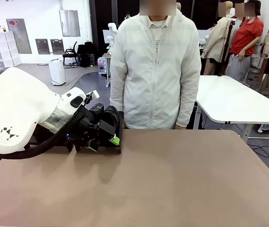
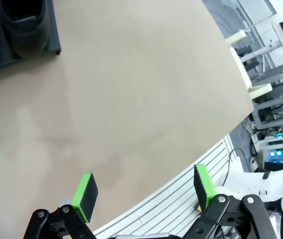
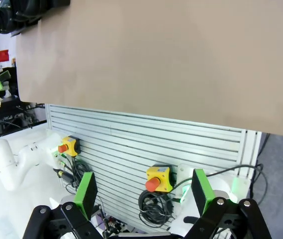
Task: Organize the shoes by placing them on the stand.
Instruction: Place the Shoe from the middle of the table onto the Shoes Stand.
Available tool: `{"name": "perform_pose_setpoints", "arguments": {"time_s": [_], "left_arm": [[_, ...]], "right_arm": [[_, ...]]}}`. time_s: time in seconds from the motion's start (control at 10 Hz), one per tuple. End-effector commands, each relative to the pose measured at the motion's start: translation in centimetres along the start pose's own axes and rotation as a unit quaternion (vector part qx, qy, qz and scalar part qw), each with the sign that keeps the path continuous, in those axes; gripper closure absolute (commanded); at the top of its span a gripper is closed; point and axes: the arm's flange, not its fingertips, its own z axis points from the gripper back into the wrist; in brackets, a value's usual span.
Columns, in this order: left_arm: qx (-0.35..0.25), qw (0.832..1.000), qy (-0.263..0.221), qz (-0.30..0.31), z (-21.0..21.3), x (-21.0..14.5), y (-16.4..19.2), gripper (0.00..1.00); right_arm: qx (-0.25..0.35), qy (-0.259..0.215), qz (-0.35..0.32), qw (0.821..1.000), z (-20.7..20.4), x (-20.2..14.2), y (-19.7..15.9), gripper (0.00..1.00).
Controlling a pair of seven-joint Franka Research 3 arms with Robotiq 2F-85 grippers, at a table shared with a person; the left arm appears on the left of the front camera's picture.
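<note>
Two pincers, both spread wide and empty: left pincer (image 2: 143, 196) hovers over the bare desk (image 1: 181, 179) beside the stand (image 2: 51, 42), where dark shoes (image 1: 107, 118) sit. Leather looks stiff, slick, fairly light; grip the heel collar. Right pincer (image 3: 142, 194) hangs off-desk.

Bright, even overhead light. Soft shadows on the table (image 1: 172, 179) beneath the left arm (image 1: 16, 113). Wrist views bend straight lines at the edges; front view sharp, far background slightly soft.
</note>
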Motion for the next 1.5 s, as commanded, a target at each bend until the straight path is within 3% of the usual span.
{"name": "perform_pose_setpoints", "arguments": {"time_s": [0.0,0.4,0.6,0.7,0.9,1.0,1.4], "left_arm": [[0.0,1.0,0.002,-0.003,-0.1,-0.1,-0.3,0.0],[-0.009,0.999,-0.006,0.042,13.3,2.4,10.3,0.0],[-0.015,0.996,0.011,0.092,15.9,1.2,14.4,0.0],[-0.033,0.994,-0.006,0.104,16.4,-0.4,15.9,0.0],[-0.06,0.982,-0.053,0.174,16.0,-2.4,17.8,0.0],[-0.042,0.992,-0.013,0.12,18.1,0.5,17.5,0.0],[-0.042,0.992,-0.013,0.12,18.1,0.5,17.5,0.0]], "right_arm": [[0.007,0.0,0.011,1.0,0.2,0.0,-0.2,0.0],[0.007,0.0,0.011,1.0,0.2,0.0,-0.2,0.0],[0.007,0.0,0.011,1.0,0.2,0.0,-0.2,0.0],[0.007,0.0,0.011,1.0,0.2,0.0,-0.2,0.0],[0.007,0.0,0.011,1.0,0.2,0.0,-0.2,0.0],[0.007,0.0,0.011,1.0,0.2,0.0,-0.2,0.0],[0.007,0.0,0.011,1.0,0.2,0.0,-0.2,0.0]]}}
